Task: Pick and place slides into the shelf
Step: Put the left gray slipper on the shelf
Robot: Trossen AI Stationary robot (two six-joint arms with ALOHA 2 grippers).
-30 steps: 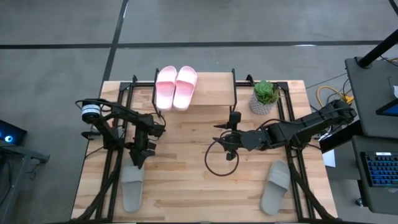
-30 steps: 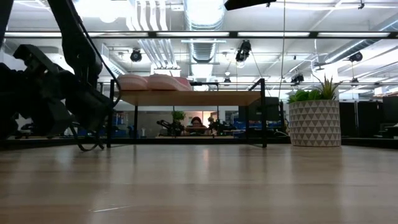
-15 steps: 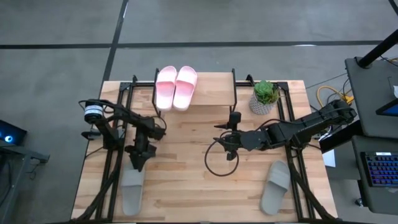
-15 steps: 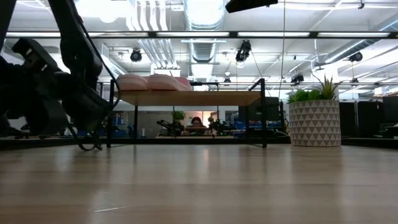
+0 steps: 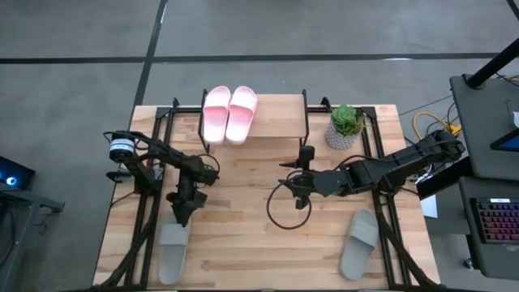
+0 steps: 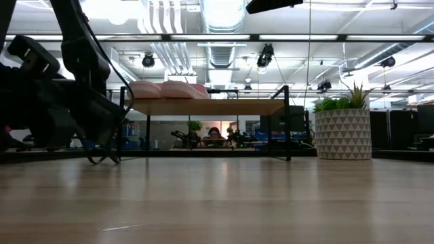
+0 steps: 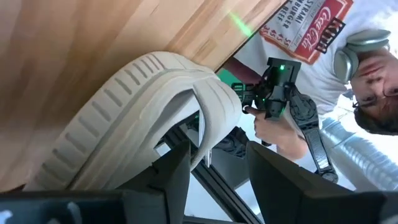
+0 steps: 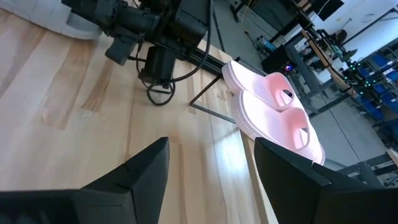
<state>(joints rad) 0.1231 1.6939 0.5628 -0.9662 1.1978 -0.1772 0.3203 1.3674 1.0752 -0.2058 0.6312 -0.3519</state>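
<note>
My left gripper [image 5: 181, 217] is open and points down toward the table's near edge, its fingertips at the far end of a grey slide [image 5: 172, 250] that lies flat on the table. In the left wrist view that grey slide [image 7: 137, 112] fills the picture, its wide strap [image 7: 211, 106] just ahead of my open fingers. The second grey slide [image 5: 359, 242] lies near the right near corner. The pink pair [image 5: 229, 113] rests on the shelf [image 5: 276, 122] top. My right gripper [image 5: 296, 188] waits open at mid-table. My left gripper comes at the grey slide slanting down from the far side, with its open fingers [image 7: 177, 165] close to the strap's edge [image 7: 205, 134]. Whether they touch it, I cannot tell. The slide lies flat on the table.
A potted plant [image 5: 345, 126] stands right of the shelf. A black cable loop [image 5: 284, 212] hangs in the air from my right arm. Black frame rails [image 5: 150, 203] run along both table sides. A person [image 7: 348, 68] holding a device stands beyond the near edge.
My left gripper has moved toward the table's near edge, staying open at the far end of the left grey slide. The slide has shifted slightly the same way.
</note>
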